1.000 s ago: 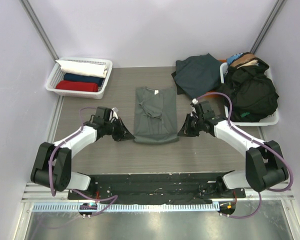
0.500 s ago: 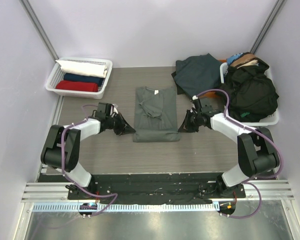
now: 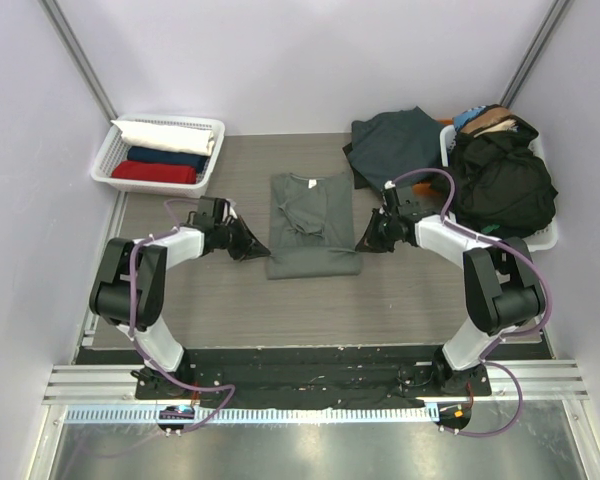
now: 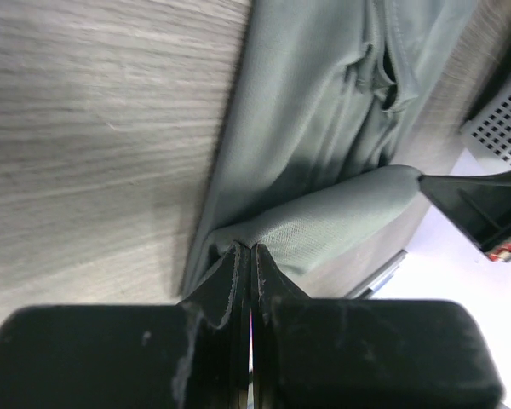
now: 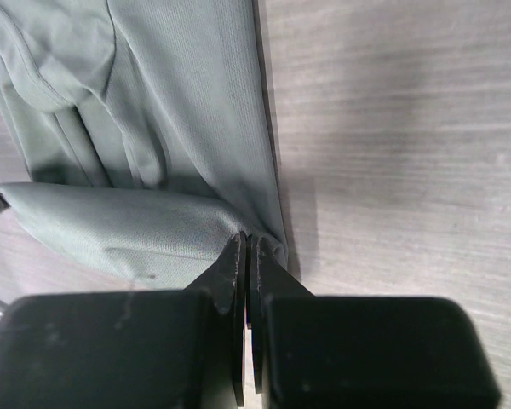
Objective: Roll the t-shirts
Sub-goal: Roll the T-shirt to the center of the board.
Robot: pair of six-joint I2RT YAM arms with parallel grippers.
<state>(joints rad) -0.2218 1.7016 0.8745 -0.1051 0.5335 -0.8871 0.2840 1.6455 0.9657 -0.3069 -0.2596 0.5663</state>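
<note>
A sage-grey t-shirt (image 3: 310,215) lies folded lengthwise in the table's middle, neck away from the arms. Its bottom hem is turned up and over into a low fold (image 3: 315,264). My left gripper (image 3: 257,251) is shut on the fold's left corner, seen in the left wrist view (image 4: 247,249) with the cloth (image 4: 324,226) pinched between the jaws. My right gripper (image 3: 364,243) is shut on the right corner; the right wrist view (image 5: 245,241) shows the hem (image 5: 128,230) pinched there. Rolled white, navy and red shirts (image 3: 165,152) lie in the left basket.
A white lattice basket (image 3: 105,160) stands at the back left. A dark teal shirt (image 3: 392,145) lies crumpled at the back right beside a second basket (image 3: 540,238) heaped with black and other clothes (image 3: 502,180). Walls close in on three sides.
Both grippers have moved away from the arm bases, carrying the shirt's bottom hem up and over. The shirt's visible length has shortened.
</note>
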